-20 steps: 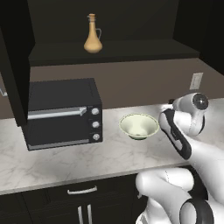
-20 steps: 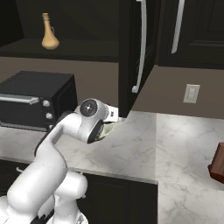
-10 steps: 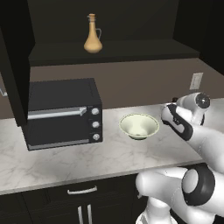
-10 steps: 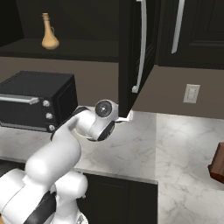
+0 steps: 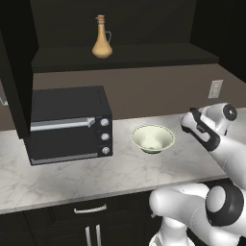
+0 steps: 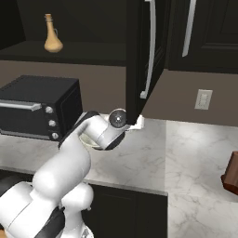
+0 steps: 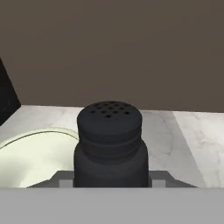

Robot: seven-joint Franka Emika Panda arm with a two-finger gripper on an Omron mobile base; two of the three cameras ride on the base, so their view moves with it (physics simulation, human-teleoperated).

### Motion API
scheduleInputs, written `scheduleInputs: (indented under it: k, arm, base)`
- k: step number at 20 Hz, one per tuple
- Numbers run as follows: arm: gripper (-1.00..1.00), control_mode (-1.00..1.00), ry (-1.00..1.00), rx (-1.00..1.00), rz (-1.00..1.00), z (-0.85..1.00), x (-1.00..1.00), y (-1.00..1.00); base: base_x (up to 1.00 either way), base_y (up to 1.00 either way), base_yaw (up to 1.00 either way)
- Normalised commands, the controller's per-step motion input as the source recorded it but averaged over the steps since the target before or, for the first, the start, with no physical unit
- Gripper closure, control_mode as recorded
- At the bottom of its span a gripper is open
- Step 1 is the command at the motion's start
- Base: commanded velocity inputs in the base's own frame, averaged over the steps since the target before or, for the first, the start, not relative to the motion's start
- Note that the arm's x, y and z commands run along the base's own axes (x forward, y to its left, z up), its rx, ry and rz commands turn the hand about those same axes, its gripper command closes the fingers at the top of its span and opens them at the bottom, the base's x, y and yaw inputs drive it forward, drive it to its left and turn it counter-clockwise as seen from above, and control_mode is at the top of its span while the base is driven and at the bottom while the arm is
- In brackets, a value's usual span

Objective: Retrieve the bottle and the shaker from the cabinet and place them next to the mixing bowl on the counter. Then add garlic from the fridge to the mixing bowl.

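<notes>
Since a second ago your arm has swung rightward, away from the mixing bowl (image 5: 153, 138), its wrist now right of the bowl above the counter (image 5: 72, 178). Your gripper (image 7: 110, 177) is clamped on the shaker (image 7: 110, 144), upright, perforated top showing, bowl at its left. You see the bottle (image 5: 102, 38) on the cabinet (image 5: 125, 53) shelf

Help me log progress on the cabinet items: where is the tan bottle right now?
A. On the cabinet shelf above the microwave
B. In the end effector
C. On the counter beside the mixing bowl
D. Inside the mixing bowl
A: the bottle stands upright on the cabinet shelf, while the end effector holds the shaker.
</notes>
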Motion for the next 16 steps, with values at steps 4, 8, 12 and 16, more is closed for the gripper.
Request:
scheduleInputs:
  k: [4, 8, 12, 16]
  arm:
    - [1.00, -1.00, -0.10, 0.00, 0.28, 0.00, 0.00, -0.04]
    - [1.00, -1.00, -0.10, 0.00, 0.28, -0.01, 0.00, -0.09]
    - [1.00, -1.00, -0.09, 0.00, 0.28, -0.01, 0.00, -0.01]
    - [1.00, -1.00, -0.02, 0.00, 0.27, -0.10, 0.00, 0.00]
  base:
    - [0.00, 0.00, 0.00]
    - [0.00, 0.00, 0.00]
    - [0.00, 0.00, 0.00]
    - [0.00, 0.00, 0.00]
